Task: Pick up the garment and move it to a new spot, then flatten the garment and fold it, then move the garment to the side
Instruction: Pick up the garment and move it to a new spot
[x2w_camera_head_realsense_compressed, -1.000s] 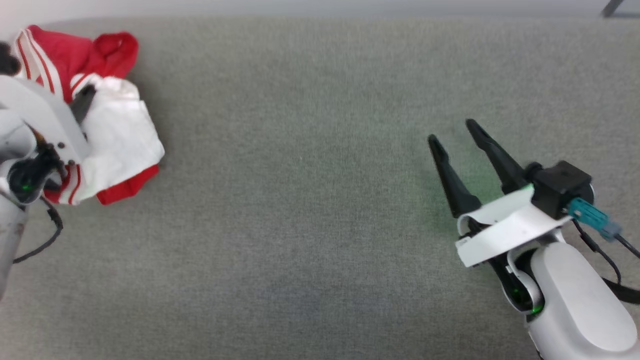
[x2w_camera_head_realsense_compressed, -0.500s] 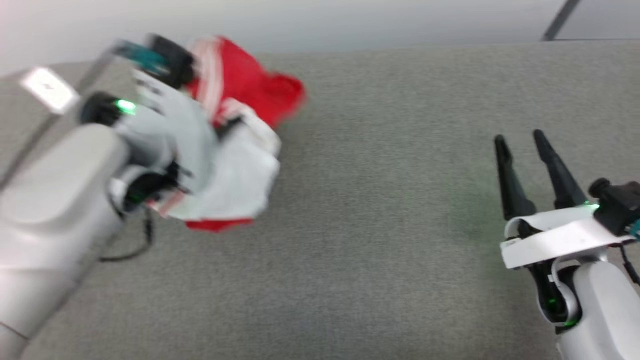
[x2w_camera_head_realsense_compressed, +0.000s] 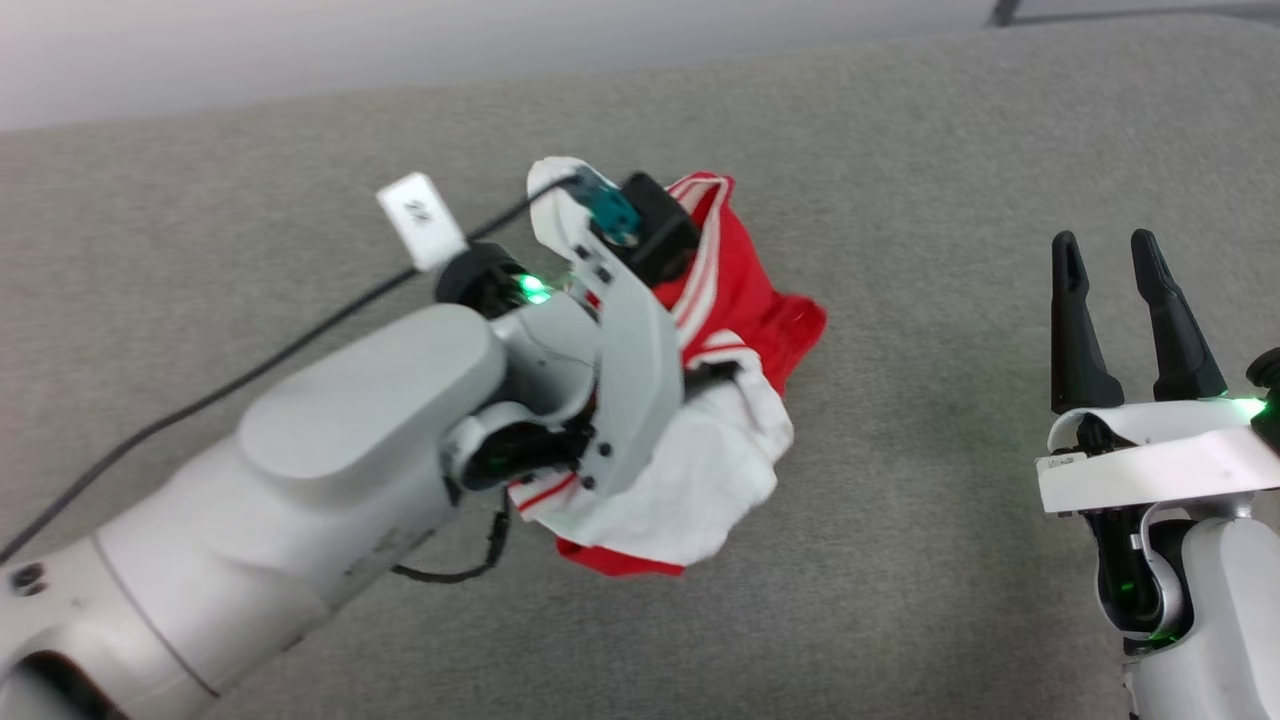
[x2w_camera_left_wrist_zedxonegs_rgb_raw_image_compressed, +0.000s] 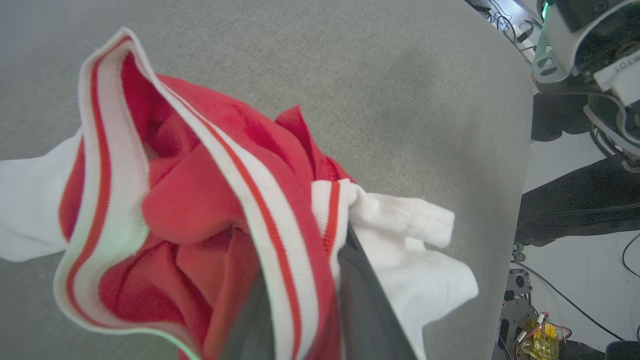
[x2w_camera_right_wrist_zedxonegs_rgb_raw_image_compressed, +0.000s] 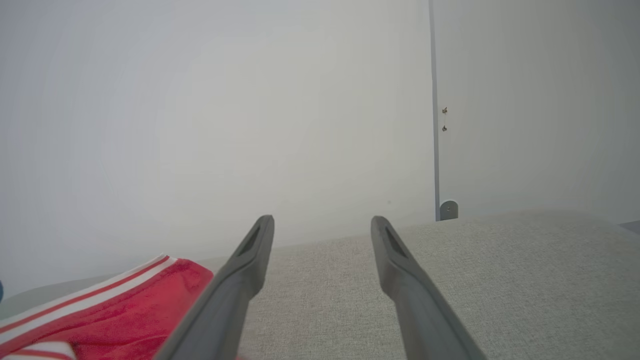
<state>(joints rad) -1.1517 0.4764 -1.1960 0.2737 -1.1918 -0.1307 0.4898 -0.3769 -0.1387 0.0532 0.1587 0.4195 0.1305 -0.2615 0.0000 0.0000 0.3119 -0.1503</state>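
Head view: the left pincer (x2w_camera_head_realsense_compressed: 718, 374) is clamped on the bunched red jersey garment with white sleeves (x2w_camera_head_realsense_compressed: 745, 300). I judge it is held clear of the grey fabric-covered desk (x2w_camera_head_realsense_compressed: 900, 150), near mid-desk, for carrying. The bundle's long axis runs far-to-near. The right pincer (x2w_camera_head_realsense_compressed: 1105, 250) stands apart and empty.

Left wrist view: the striped collar (x2w_camera_left_wrist_zedxonegs_rgb_raw_image_compressed: 105, 150) gapes towards the camera.

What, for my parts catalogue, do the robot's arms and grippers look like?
Smooth pale grey shells, green wrist lights. The left arm carries a black cable, a white tag and a teal plug on a black block. The right gripper has two long, dark, tapering fingers on a white bracket.
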